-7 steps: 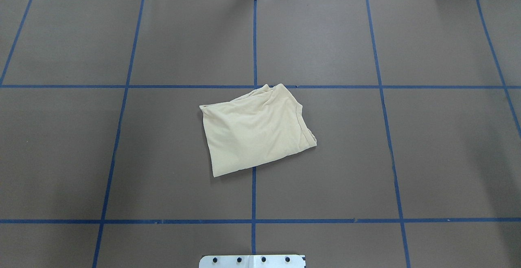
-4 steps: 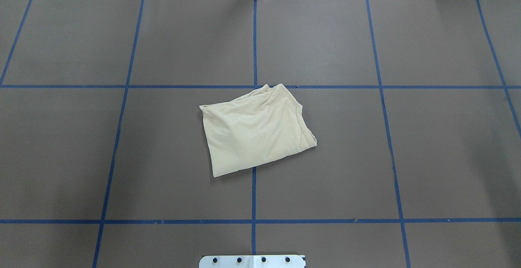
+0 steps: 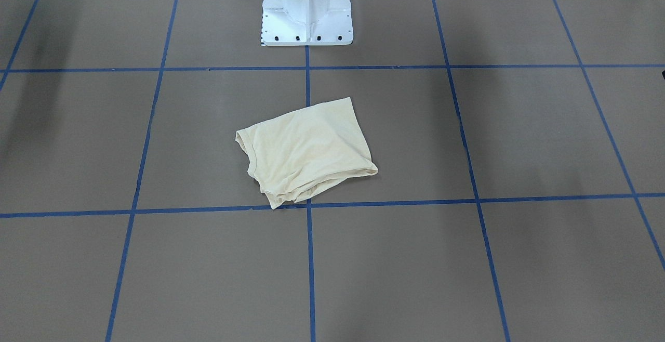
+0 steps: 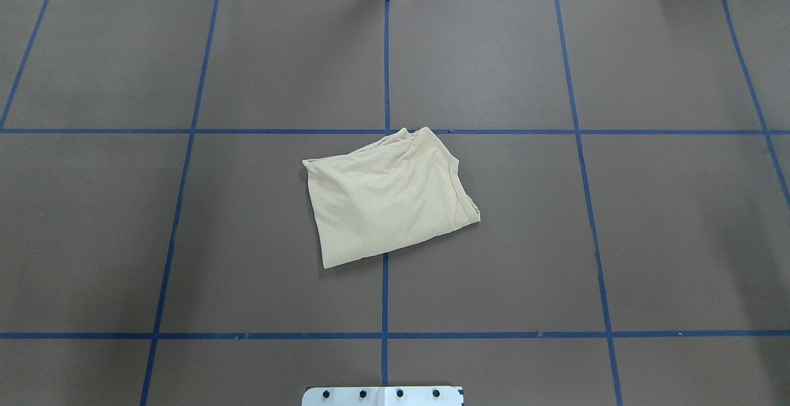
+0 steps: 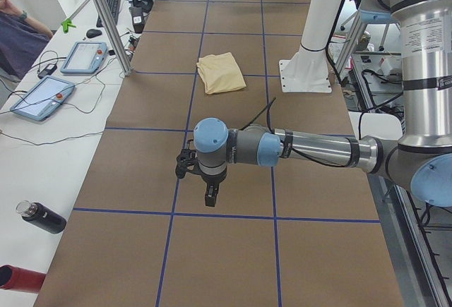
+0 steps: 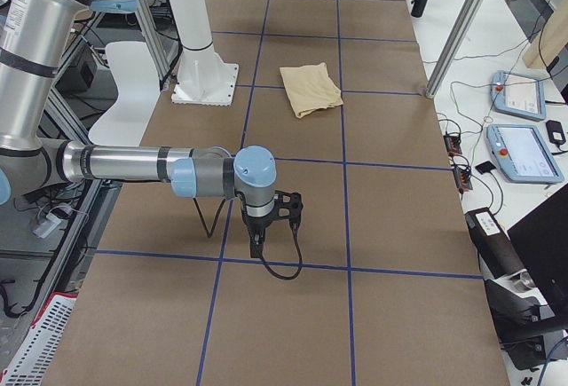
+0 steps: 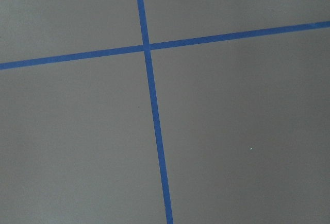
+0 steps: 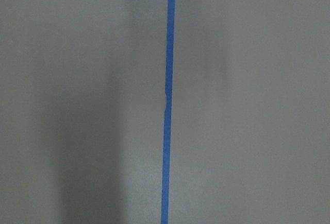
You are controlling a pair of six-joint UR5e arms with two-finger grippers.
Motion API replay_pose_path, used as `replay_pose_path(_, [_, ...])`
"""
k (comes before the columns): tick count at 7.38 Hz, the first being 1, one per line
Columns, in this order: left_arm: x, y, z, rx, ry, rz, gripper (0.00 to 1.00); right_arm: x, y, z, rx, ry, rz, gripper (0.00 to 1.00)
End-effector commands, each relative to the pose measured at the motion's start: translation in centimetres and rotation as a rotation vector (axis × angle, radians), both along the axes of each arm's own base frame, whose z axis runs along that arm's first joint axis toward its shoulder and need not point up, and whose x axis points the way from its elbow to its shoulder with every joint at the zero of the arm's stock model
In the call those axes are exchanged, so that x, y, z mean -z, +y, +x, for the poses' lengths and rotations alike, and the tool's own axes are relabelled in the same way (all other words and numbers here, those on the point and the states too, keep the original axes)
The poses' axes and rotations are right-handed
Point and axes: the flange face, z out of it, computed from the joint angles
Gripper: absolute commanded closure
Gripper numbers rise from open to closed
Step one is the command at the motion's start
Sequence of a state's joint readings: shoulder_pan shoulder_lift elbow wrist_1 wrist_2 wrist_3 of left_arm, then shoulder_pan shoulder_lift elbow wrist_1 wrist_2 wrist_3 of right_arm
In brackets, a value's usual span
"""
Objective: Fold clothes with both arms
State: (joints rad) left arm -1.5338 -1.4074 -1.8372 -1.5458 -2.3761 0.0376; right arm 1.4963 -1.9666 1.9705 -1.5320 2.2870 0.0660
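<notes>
I see even, diffuse light from above on the matte tabletop [image 4: 185, 54]. Broad soft shadows smear its left edge in the front-facing view. The shirt [image 4: 386, 199] throws a thin shadow. My right wrist view is soft, with a dim band beside the tape [image 8: 167, 105].

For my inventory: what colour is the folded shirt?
The shirt is pale cream-yellow; overhead view shows it best.

Left end effector [image 5: 210, 197] hangs well apart from T-shirt [image 5: 221, 73].

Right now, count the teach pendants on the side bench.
2 pendants on the white bench: one by the metal post, one nearer the left-end camera. More may be hidden.
</notes>
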Motion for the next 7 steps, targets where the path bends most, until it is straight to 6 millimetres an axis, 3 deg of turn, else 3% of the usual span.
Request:
replay_pose_path(1, [-1.27,-0.07,-0.09,-0.001,-0.013,-0.017,0.00,0.08,-0.03,0.02,-0.001,-0.001,0.005,0.00])
replay_pose_path(7, [-0.71,-0.33,-0.32,0.004,-0.037,-0.001,0.00,0.33,-0.46,-0.07,0.001,-0.003,0.014,0.00])
